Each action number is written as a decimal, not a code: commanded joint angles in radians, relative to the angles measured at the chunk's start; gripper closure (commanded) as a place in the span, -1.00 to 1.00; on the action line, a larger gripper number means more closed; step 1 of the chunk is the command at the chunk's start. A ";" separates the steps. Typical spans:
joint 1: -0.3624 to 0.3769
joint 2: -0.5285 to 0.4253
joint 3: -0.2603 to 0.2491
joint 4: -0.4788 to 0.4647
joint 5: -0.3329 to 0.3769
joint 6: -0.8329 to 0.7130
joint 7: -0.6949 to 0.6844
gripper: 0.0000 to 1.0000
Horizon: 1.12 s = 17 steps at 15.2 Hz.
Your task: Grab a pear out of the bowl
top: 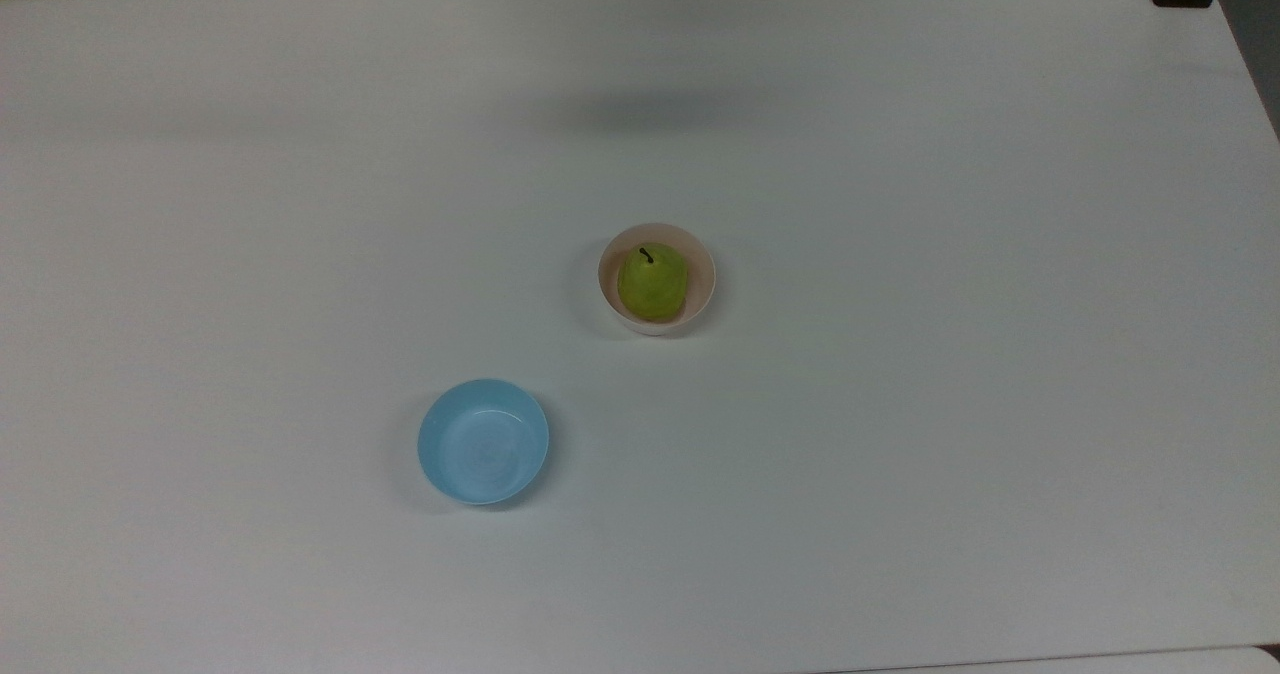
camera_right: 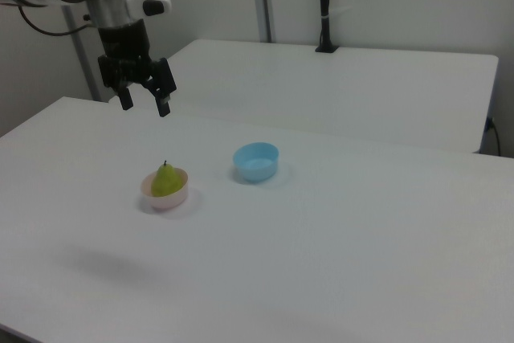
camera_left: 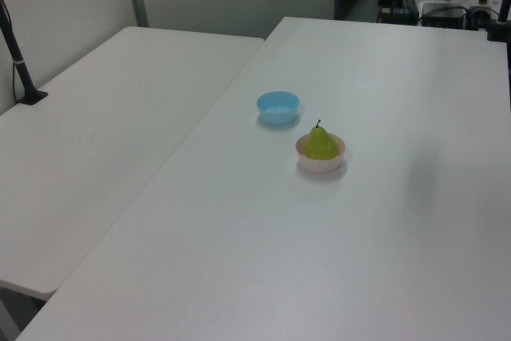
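Observation:
A yellow-green pear (top: 652,283) (camera_left: 321,144) (camera_right: 166,180) with a short dark stem stands upright in the small pale pink bowl (top: 700,299) (camera_left: 320,165) (camera_right: 167,199) near the middle of the white table. In the right view my gripper (camera_right: 144,104) hangs high above the table, up and to the left of the bowl. Its two black fingers are spread apart and hold nothing.
A light blue shallow bowl (top: 483,441) (camera_left: 278,107) (camera_right: 256,161) sits empty on the white table (top: 900,354), apart from the pink one. A second white table (camera_left: 104,117) (camera_right: 361,86) adjoins, with a black pole clamped to it (camera_right: 324,6).

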 commanded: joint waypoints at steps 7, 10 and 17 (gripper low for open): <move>0.005 -0.020 -0.005 -0.012 0.010 -0.016 -0.027 -1.00; 0.005 -0.020 -0.005 -0.013 0.010 -0.018 -0.027 -1.00; 0.008 -0.010 -0.005 -0.012 0.011 -0.010 -0.027 -1.00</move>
